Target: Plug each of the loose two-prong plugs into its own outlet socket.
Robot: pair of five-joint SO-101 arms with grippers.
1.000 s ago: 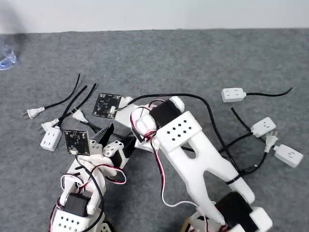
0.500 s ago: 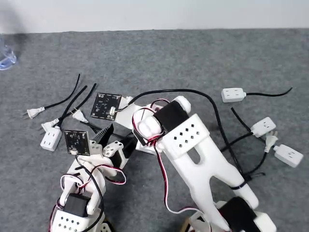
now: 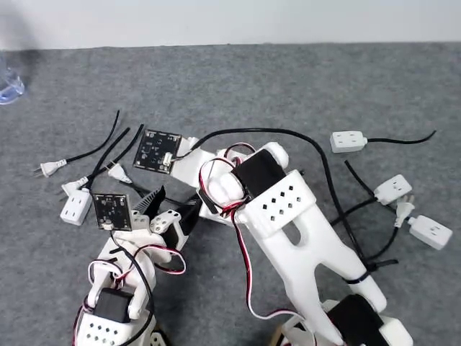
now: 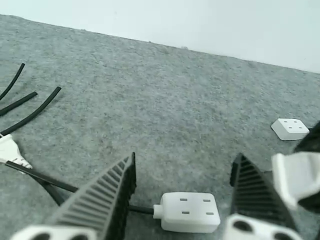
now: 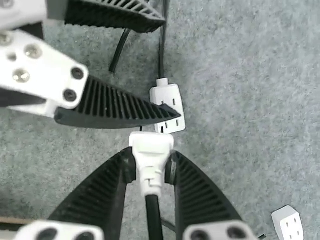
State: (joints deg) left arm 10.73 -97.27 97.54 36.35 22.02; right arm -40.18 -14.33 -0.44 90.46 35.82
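Right claw clamps a white plug (black cord); left claw gapes wide, nothing between its fingers.

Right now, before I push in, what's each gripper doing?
Left gripper: open, not gripping anything.
Right gripper: closed, holding the white plug.

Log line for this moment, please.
right gripper: shut on two-prong plug | left gripper: open, empty | two-prong plug: in the air, not seated
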